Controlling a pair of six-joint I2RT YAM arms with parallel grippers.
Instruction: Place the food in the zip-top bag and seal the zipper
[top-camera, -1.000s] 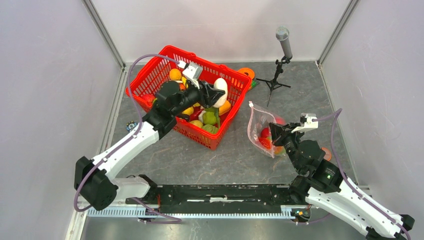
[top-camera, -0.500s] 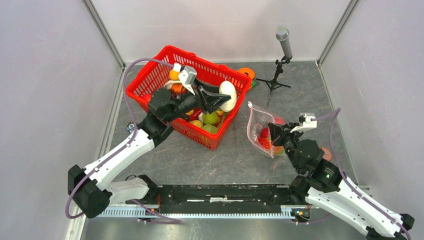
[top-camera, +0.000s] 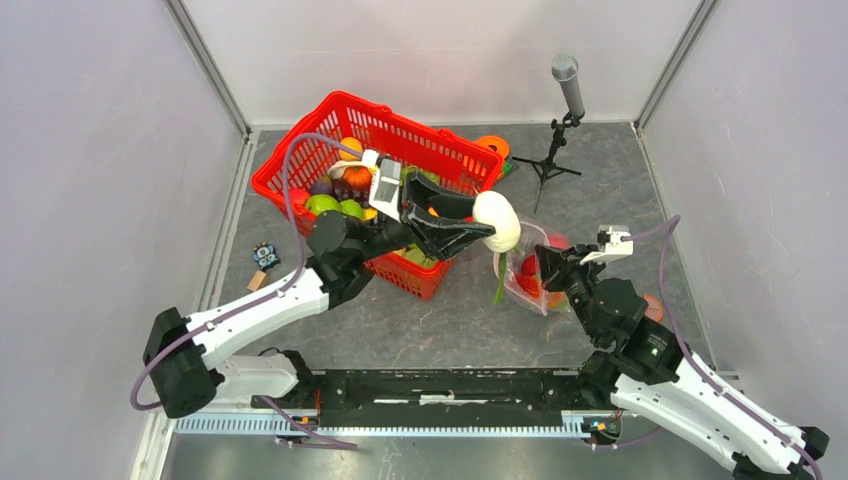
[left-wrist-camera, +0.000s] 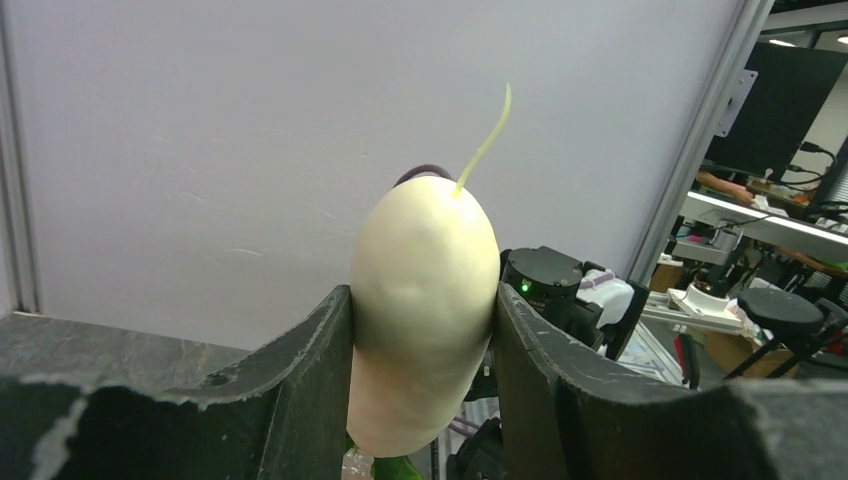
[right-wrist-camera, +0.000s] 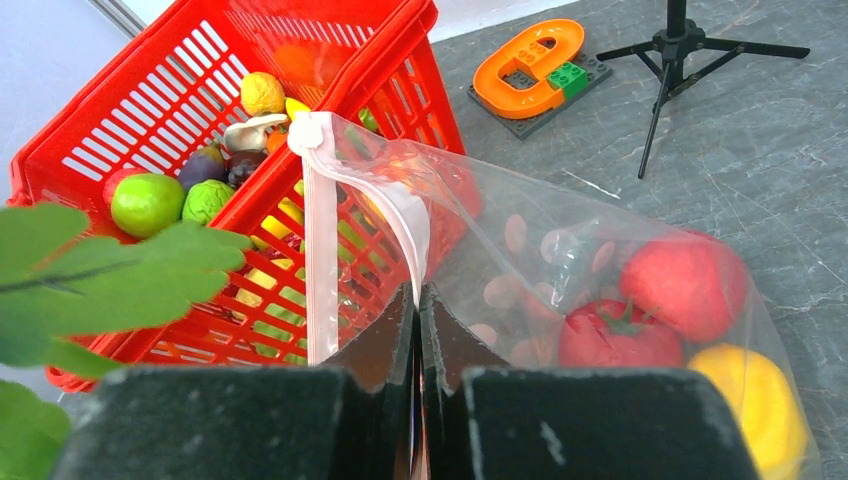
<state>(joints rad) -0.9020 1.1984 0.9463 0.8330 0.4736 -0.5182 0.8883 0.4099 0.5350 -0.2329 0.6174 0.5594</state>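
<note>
Grey surface (top-camera: 440, 320), red basket (top-camera: 300, 165) back left, bag (top-camera: 525, 275) right of it. Left claw (top-camera: 478, 226) clenched on white radish (top-camera: 500, 220), held in air just beside bag mouth. Right claw (right-wrist-camera: 417, 300) pinches bag rim by zipper (right-wrist-camera: 318, 260); tomato (right-wrist-camera: 610, 335) and yellow fruit (right-wrist-camera: 755, 400) inside.

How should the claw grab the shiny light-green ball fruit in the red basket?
Probably across its round middle, coming straight down from above. The light-green fruit sits low inside the basket, and the wall and a darker green fruit crowd its sides.
</note>
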